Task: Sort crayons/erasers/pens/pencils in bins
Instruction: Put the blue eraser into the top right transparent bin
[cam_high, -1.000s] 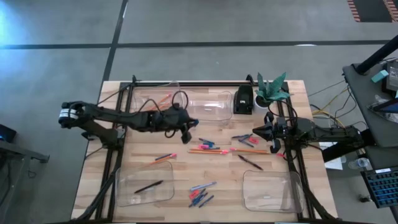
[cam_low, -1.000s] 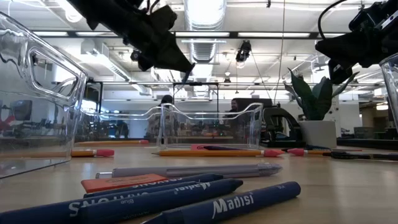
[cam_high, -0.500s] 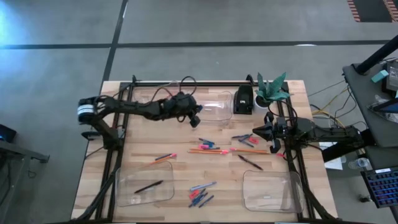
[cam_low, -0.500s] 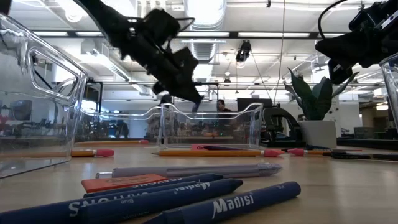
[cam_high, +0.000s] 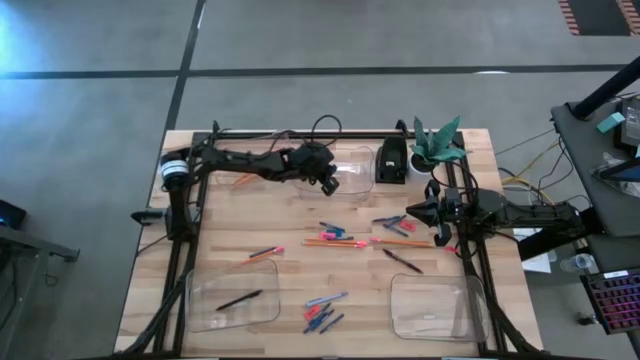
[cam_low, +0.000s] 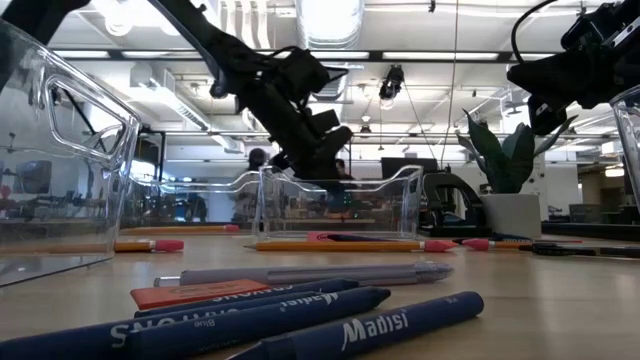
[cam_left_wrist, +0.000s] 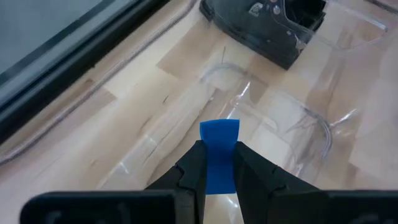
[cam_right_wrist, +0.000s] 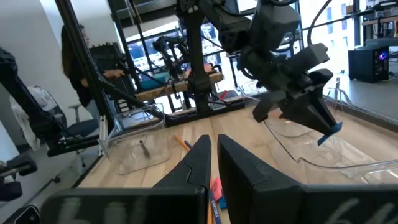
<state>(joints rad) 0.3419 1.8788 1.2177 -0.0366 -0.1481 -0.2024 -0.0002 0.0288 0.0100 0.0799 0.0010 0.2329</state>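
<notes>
While the left gripper (cam_high: 330, 180) hangs over a clear bin (cam_high: 345, 168) near the top middle of the high view, its fingers are clamped on a small blue eraser (cam_left_wrist: 219, 155). That bin sits at the back of the counter (cam_high: 290, 235), beside a black box (cam_high: 391, 160). Off at the right edge waits the right gripper (cam_high: 412, 212), fingers close together and holding nothing. Pencils (cam_high: 385, 242), pens (cam_high: 403, 262) and crayons (cam_high: 322, 318) lie loose mid-counter.

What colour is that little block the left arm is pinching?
Blue. The eraser in the left end effector shows best in the left wrist view.
</notes>
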